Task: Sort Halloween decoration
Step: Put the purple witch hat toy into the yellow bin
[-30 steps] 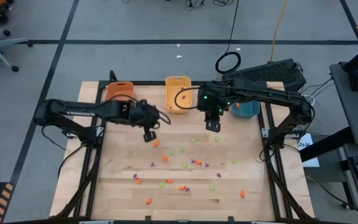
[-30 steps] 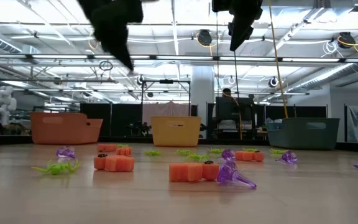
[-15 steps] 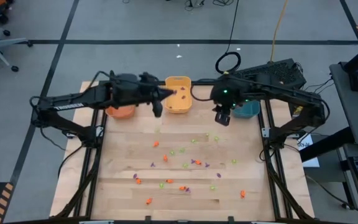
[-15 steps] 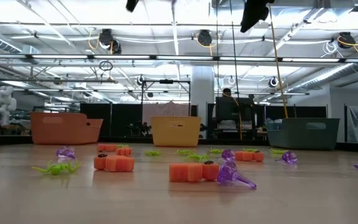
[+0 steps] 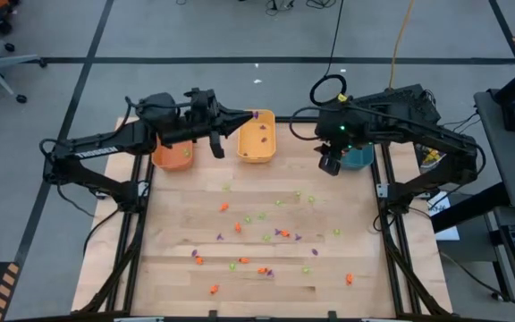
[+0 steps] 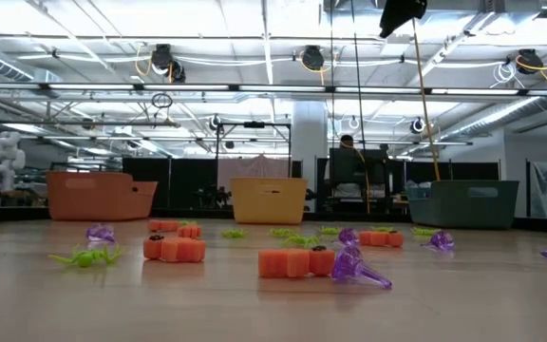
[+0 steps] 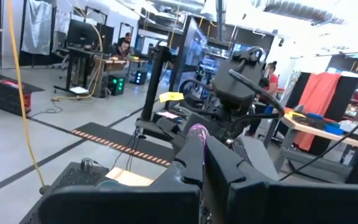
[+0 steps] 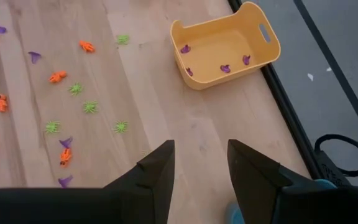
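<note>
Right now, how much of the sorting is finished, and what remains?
Done: a few purple trinkets lie in the yellow bin. In hand: the left tool, shut on a purple trinket, is at that bin. The right tool, open and empty, is near the teal bin. Left: most trinkets, all three colours, lie scattered on the table.

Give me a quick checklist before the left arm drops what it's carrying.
1. Left claw shut on a purple trinket: ok.
2. Left claw above the yellow bin: it sits at the bin's far rim; whether it is fully over the inside, cannot tell.
3. Yellow bin is the purple one: ok, only purple pieces lie in it.
4. Right claw open and empty: ok.
5. Right claw clear of the drop, by the teal bin: ok.
</note>
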`<action>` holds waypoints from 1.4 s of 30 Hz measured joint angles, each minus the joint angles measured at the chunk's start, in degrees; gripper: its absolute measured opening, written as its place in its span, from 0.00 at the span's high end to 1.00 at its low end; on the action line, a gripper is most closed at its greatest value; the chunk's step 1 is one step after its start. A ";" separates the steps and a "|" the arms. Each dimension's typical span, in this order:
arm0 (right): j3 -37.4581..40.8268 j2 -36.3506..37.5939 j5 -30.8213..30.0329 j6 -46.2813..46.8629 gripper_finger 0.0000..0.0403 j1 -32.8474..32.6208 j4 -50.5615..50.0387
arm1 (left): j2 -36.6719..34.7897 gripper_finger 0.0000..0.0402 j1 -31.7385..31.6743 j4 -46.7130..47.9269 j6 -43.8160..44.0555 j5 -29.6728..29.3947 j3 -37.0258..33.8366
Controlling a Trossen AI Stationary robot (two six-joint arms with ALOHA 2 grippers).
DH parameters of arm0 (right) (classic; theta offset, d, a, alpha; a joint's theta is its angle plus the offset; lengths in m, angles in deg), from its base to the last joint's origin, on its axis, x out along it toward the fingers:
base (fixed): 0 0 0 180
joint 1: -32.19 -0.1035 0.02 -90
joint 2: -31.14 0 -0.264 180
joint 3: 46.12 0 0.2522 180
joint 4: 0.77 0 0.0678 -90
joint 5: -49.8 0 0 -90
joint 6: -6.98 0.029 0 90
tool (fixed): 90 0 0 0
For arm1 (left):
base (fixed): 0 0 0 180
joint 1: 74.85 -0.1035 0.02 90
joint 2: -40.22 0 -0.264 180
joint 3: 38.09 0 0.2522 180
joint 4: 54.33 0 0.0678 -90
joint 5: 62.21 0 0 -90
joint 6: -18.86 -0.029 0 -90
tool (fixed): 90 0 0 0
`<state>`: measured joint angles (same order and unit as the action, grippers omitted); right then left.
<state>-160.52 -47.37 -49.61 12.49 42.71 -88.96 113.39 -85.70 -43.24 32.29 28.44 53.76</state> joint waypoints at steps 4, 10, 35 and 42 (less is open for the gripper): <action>0.00 0.23 -0.02 -0.14 0.67 0.00 -0.83 | 0.03 1.00 0.00 -0.05 -0.21 0.19 0.00; 0.00 0.23 0.00 0.35 0.67 0.00 -0.99 | 0.02 1.00 0.02 0.12 -4.84 0.26 -0.02; 0.00 0.23 -4.23 0.89 0.67 0.00 -1.72 | 0.02 1.00 0.81 0.11 -40.01 2.00 -0.04; 0.00 0.23 -4.13 0.71 0.67 0.00 -0.94 | 0.02 1.00 0.85 0.14 -33.19 2.07 -0.04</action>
<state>-160.52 -47.14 -53.75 13.20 42.71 -89.90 113.41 -84.85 -43.10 -0.91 30.51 53.71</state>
